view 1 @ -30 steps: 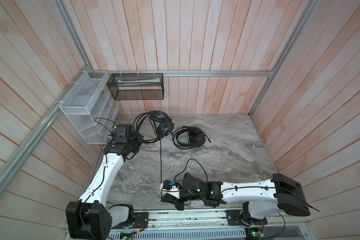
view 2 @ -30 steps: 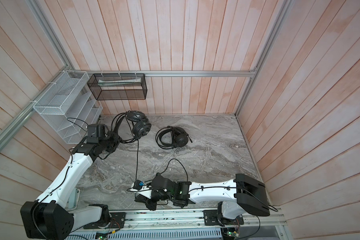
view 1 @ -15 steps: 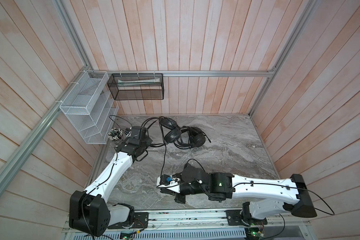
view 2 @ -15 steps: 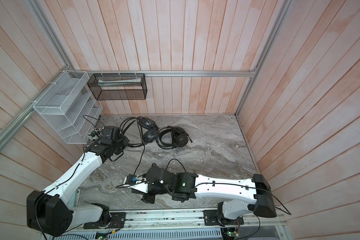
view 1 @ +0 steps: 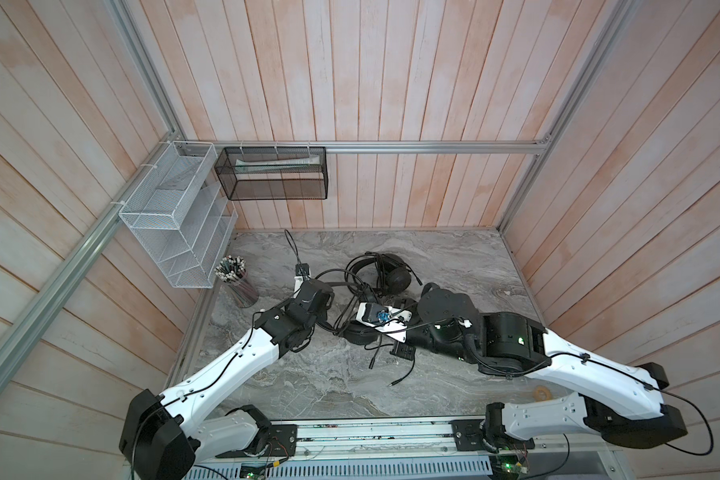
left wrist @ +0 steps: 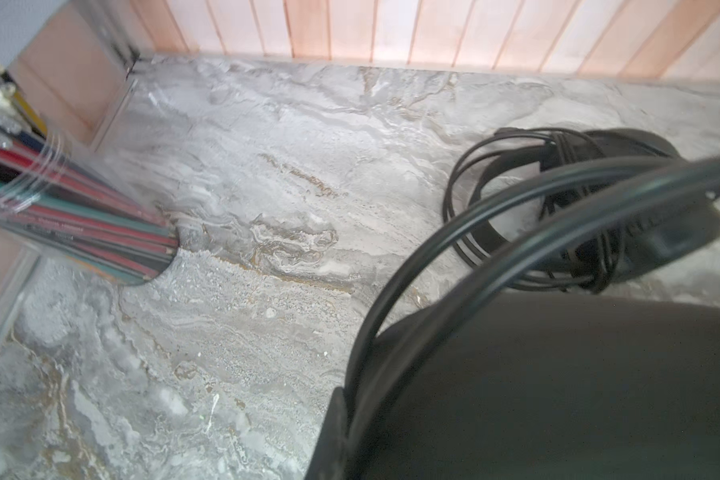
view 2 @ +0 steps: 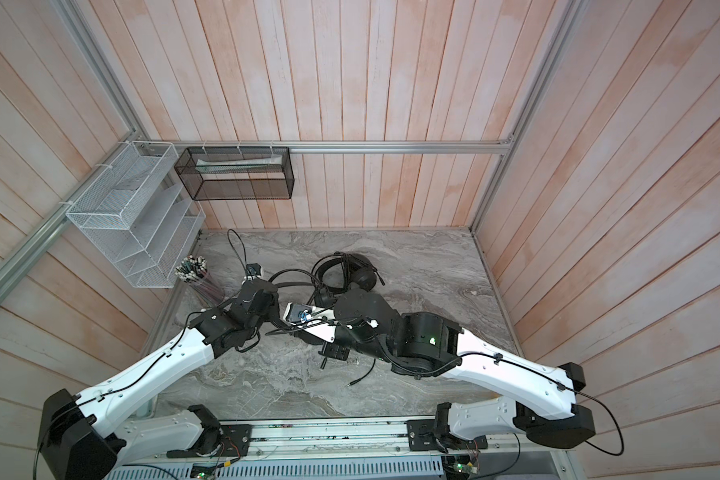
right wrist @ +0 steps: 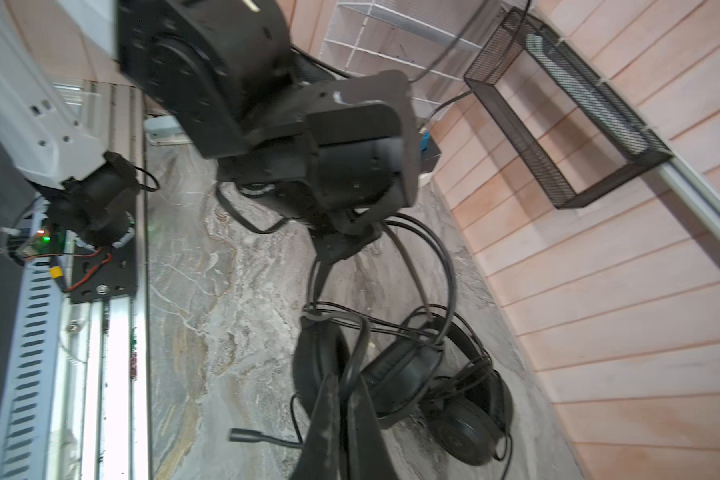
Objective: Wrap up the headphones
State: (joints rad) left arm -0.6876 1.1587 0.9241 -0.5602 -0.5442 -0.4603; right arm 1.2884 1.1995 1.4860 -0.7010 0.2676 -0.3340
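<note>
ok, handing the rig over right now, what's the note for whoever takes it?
Left gripper: shut on the near headset.
Right gripper: shut, apparently on that headset's cable.
Far headset: on the table toward the back wall, cable wound round it.
Done: far headset looks wrapped.
Left: wind the near headset's cable; its plug end lies loose on the table.

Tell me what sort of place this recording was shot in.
Probably a staged robot test booth dressed as a desk: plank walls on an aluminium frame, a marble-look tabletop, and a white wire organiser hung on the wall.
</note>
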